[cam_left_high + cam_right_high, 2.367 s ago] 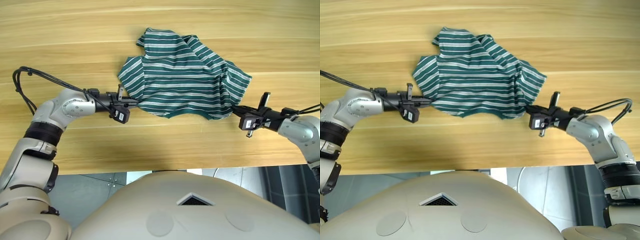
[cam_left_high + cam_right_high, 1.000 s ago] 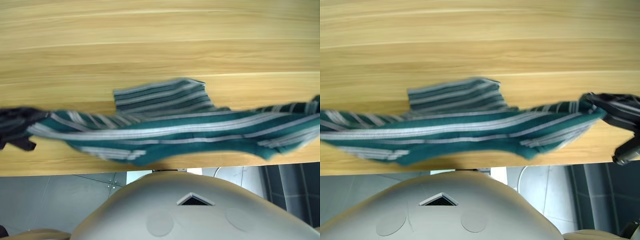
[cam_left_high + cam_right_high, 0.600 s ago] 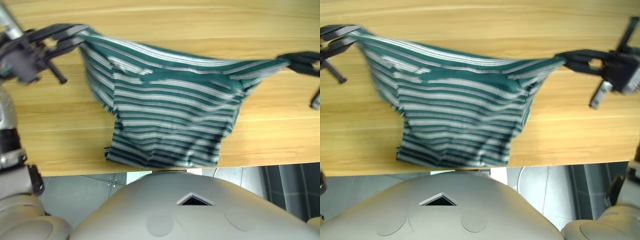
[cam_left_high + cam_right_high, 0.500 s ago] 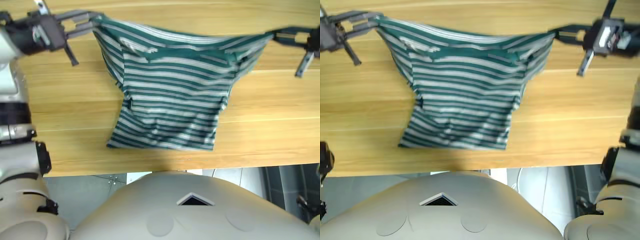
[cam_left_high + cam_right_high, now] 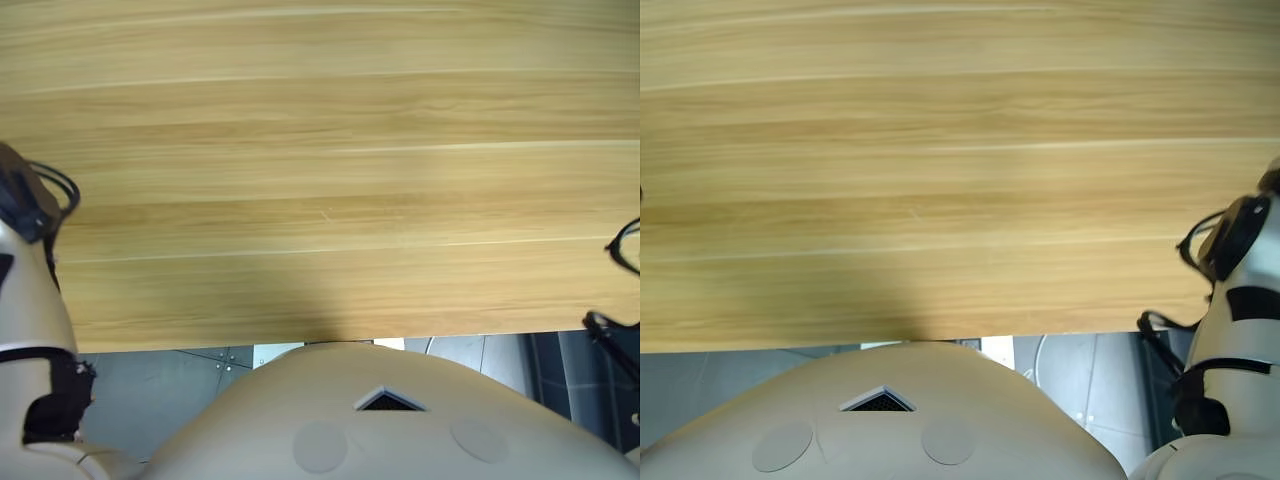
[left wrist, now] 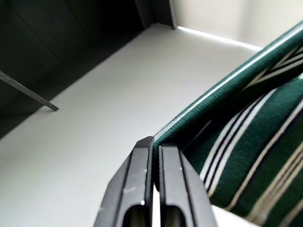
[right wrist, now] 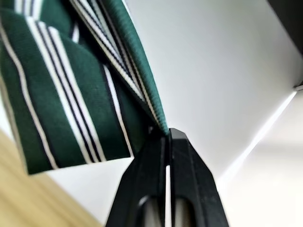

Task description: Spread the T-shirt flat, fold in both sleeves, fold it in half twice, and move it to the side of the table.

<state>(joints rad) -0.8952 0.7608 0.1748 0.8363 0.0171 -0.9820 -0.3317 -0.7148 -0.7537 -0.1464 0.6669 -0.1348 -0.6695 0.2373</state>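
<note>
Left gripper (image 6: 152, 142) is pinching shut, its two dark fingers (image 6: 135, 179) pressing together on the folded edge of the T-shirt (image 6: 251, 127), gripping the cloth right at the tips. The green fabric with white and dark stripes is running away from the fingertips in a taut ribbed band, with looser striped cloth bunching just beside it. A pale flat surface (image 6: 94, 123) and a dark panel (image 6: 61, 42) are showing behind the cloth. Right gripper (image 7: 166, 135) is also clamping closed, holding a ribbed hem of the same shirt between its black fingers (image 7: 187, 170). The hem is stretching straight out from the tips, and a wider striped flap is hanging next to it with its lower edge free. A corner of the wooden table (image 7: 33, 198) is showing past that flap, apart from the cloth, so the shirt is being held up above the tabletop. In the head views the light wood tabletop is stretching across the frame, the left arm (image 5: 25, 290) is sitting at the left edge and the right arm (image 5: 1240, 290), with its black cables, at the right edge, both near the front edge of the table.
</note>
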